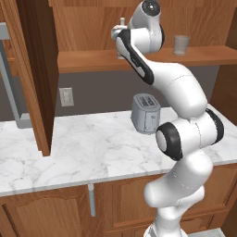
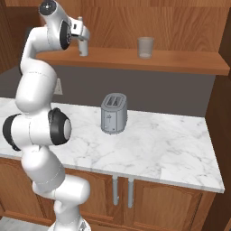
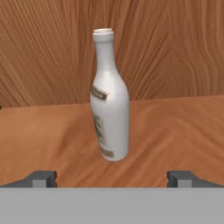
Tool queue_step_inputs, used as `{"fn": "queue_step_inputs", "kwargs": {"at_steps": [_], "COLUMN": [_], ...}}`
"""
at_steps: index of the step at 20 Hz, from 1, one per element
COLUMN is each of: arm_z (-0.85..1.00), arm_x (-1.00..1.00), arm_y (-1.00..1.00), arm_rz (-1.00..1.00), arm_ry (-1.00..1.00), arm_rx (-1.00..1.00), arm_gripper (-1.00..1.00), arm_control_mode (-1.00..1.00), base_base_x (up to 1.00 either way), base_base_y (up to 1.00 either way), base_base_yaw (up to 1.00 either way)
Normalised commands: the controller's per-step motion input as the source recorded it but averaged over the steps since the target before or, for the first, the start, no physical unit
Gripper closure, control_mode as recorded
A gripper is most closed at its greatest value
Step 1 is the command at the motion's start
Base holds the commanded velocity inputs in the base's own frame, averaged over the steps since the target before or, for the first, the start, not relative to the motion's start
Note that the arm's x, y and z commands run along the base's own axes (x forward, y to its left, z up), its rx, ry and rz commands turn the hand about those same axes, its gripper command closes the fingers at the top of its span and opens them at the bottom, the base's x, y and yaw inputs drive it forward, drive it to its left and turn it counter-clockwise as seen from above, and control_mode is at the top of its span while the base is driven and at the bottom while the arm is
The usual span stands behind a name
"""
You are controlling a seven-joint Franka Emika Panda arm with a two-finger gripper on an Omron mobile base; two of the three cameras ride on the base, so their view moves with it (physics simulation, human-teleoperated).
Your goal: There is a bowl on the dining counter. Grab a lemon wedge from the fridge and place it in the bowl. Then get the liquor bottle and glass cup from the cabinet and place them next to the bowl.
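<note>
One liquor bottle (image 3: 110, 100), one glass cup (image 2: 145, 47) on the shelf (image 2: 180, 61) — fingers (image 3: 41, 178) spread, empty.

Pale grey liquor bottle (image 3: 110, 96), reddish-brown cabinet (image 3: 175, 57).

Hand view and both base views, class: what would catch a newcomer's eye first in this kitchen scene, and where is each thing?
The tall white arm dominates, reaching up to the wooden shelf of the cabinet. There its open gripper faces the liquor bottle, which stands upright just ahead of the fingertips, not yet held. Further right on the shelf stands the glass cup, and a grey toaster sits on the marble counter below.
</note>
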Motion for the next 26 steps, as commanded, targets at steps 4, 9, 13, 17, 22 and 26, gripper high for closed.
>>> {"fn": "queue_step_inputs", "kwargs": {"at_steps": [4, 9, 13, 17, 22, 26], "arm_z": [0.0, 0.0, -0.01, -0.09, -0.06, 0.0], "arm_x": [0.28, 0.25, 0.22, 0.24, 0.26, 0.18], "arm_y": [0.0, 0.0, 0.0, 0.05, 0.13, 0.04], "arm_rz": [0.0, 0.0, 0.0, 0.0, 0.0, 0.0], "arm_ry": [-0.02, -0.01, 0.0, 0.0, 0.0, 0.0], "arm_rx": [0.0, 0.0, 0.0, 0.0, 0.0, 0.0], "arm_gripper": [-1.0, -1.0, -1.0, -1.0, -1.0, -1.0], "arm_control_mode": [-1.0, -1.0, -1.0, -1.0, -1.0, -1.0], "base_base_x": [0.0, 0.0, 0.0, 0.0, 0.0, 0.0], "base_base_y": [0.0, 0.0, 0.0, 0.0, 0.0, 0.0], "base_base_yaw": [0.0, 0.0, 0.0, 0.0, 0.0, 0.0]}}
